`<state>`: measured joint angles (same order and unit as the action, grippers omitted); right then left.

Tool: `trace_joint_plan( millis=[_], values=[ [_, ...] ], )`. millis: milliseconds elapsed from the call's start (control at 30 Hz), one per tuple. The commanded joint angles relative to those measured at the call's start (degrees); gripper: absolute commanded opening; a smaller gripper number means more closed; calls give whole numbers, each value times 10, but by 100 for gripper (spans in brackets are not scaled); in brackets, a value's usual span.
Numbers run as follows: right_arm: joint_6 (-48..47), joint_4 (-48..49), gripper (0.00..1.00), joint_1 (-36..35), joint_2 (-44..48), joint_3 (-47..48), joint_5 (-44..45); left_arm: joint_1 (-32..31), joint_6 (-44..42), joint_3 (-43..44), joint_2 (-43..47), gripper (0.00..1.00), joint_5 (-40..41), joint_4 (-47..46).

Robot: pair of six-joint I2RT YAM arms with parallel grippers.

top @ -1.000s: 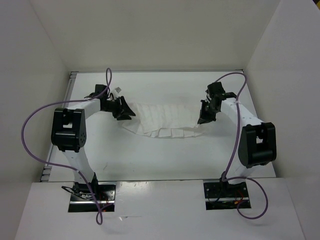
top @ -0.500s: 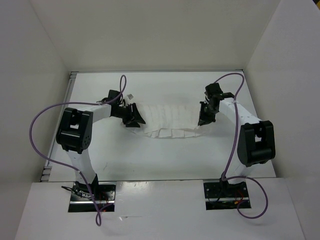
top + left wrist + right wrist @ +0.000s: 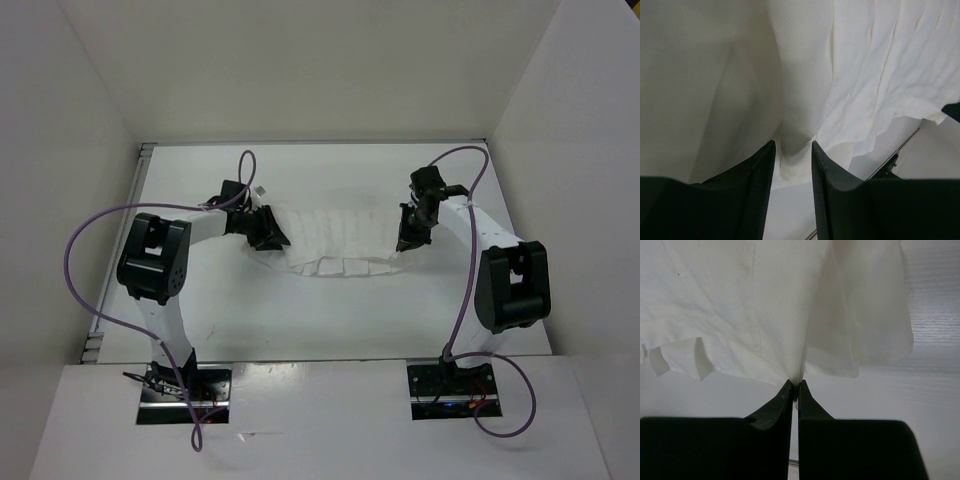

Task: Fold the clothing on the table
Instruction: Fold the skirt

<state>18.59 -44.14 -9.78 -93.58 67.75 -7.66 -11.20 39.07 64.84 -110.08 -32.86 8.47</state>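
Right, both arms are out over the bench [image 3: 300,315] and the white garment [image 3: 335,240] is lying between them, across the middle of the surface and a little nearer the far edge than the near one. It runs left to right, its pleats crossing it in short creases, and its near hem sags in a shallow curve toward the near edge.

Over on the right, the right gripper [image 3: 410,236] is clenched on the garment's right end. The wrist camera shows the two black fingers [image 3: 782,400] pressed together with only a thin edge of cloth nipped between their tips. The fabric fans out from that pinch, one flap hanging to the right over the bare bench.

On the left, the left gripper [image 3: 268,232] sits at the garment's left end. Its fingers [image 3: 760,165] stand somewhat apart, and a thick bunched fold lies loosely between them; they are still closing and not yet grasping the garment. More cloth drapes wide on the left side of that view, and the pleated body spreads away to the upper right.

A purple cable [image 3: 75,260] loops off the left arm, and another [image 3: 470,200] arcs over the right one.
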Motion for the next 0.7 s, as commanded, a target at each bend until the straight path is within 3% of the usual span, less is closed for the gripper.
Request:
trace_joint_plan(
  millis=[0, 33, 167, 200, 233, 400, 667],
  values=[
    [3, -10, 5, -6, 9, -6, 12, -14, 20, -1, -20, 42, 3, -33],
    [3, -10, 5, -6, 9, -6, 12, -15, 20, -1, -20, 42, 3, -40],
    [3, -10, 5, -6, 9, -6, 12, -26, 30, -1, -27, 17, 3, -45],
    [3, -10, 5, -6, 9, -6, 12, -26, 30, -1, -27, 3, 3, -45],
    [3, -10, 5, -6, 9, -6, 12, -26, 30, -1, -20, 0, -4, -45],
    [3, -10, 5, -6, 15, -11, 12, -26, 12, 40, 35, 0, -13, 5],
    [3, -10, 0, -6, 20, -11, 25, 9, -20, 91, 53, 0, -19, 76]
  ],
)
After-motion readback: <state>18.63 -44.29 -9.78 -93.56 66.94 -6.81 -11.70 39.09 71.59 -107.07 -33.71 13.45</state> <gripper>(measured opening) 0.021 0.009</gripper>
